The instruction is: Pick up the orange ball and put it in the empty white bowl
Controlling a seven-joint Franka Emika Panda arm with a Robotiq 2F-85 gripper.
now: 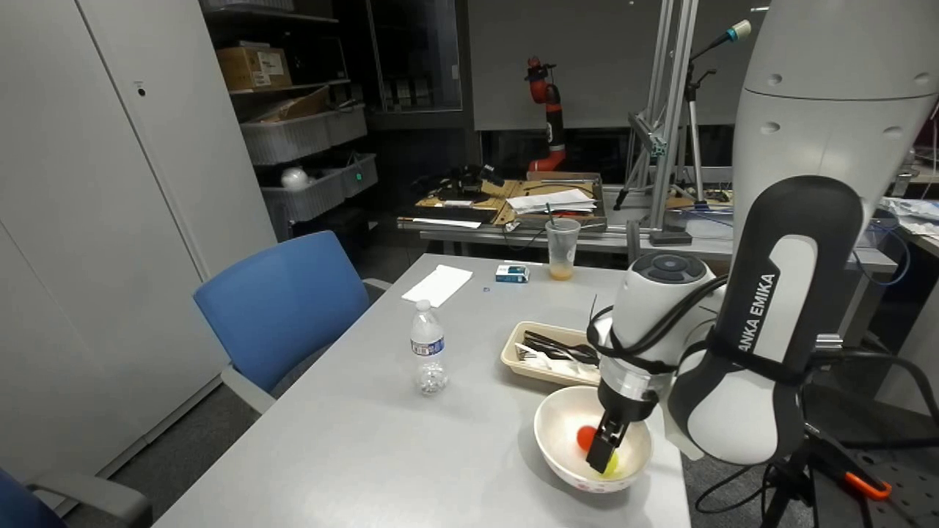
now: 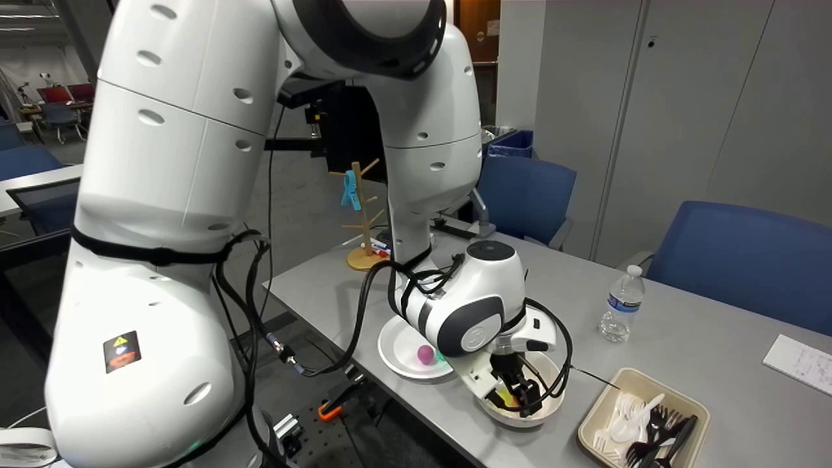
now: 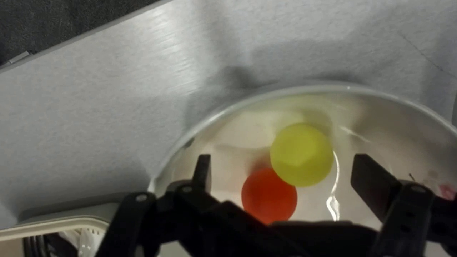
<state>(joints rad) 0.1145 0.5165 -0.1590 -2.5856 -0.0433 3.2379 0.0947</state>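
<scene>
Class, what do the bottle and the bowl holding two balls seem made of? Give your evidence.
The bottle looks like clear, glossy plastic: see-through walls, glints near the base. The bowl may be glazed ceramic or shiny plastic: its smooth inside shows bright highlights.

Blue chairs stood beside my grey table in both exterior views. In an exterior view I had a pale cabinet at the left edge, loaded shelves at upper left and a dim pane near top centre. In my wrist view, dark floor filled the upper left corner and the table shone nearby.
</scene>
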